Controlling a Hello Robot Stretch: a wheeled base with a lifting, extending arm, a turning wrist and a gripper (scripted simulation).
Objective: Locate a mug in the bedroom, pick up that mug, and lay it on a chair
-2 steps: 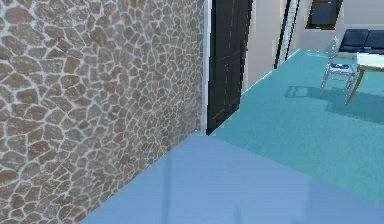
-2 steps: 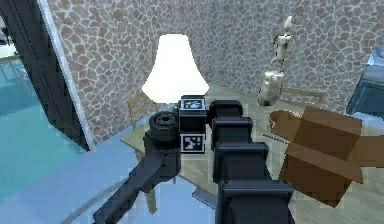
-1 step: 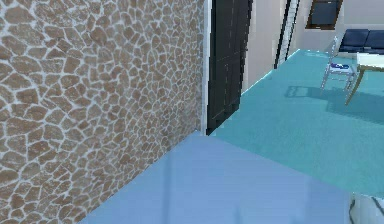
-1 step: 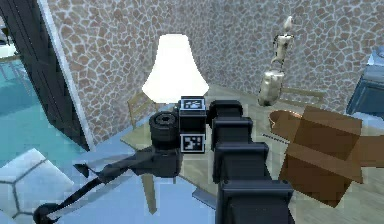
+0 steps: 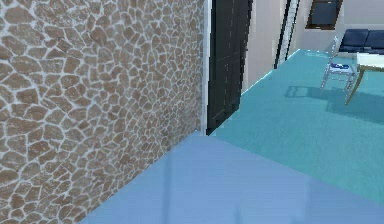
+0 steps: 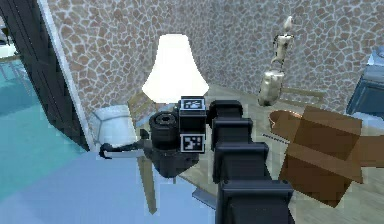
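One guess on handling: expect a mug to be stiff, light, smooth and breakable; best taken across the body or by the handle. Cannot place the mug relative to the lamp (image 6: 176, 68). Below the lamp and left of it, the claw (image 6: 108, 152), in front of a white seat (image 6: 112, 125); cannot tell whether apart, together or clamped on anything. Under the lamp, a wooden surface (image 6: 194, 166), mostly hidden behind the arm (image 6: 240, 165). Right of the lamp, a cardboard box (image 6: 325, 150) and a pale statue (image 6: 280, 60), details unclear.

1 pale, cushioned chair (image 6: 112, 126) stands upright — near the stone wall (image 6: 100, 45).
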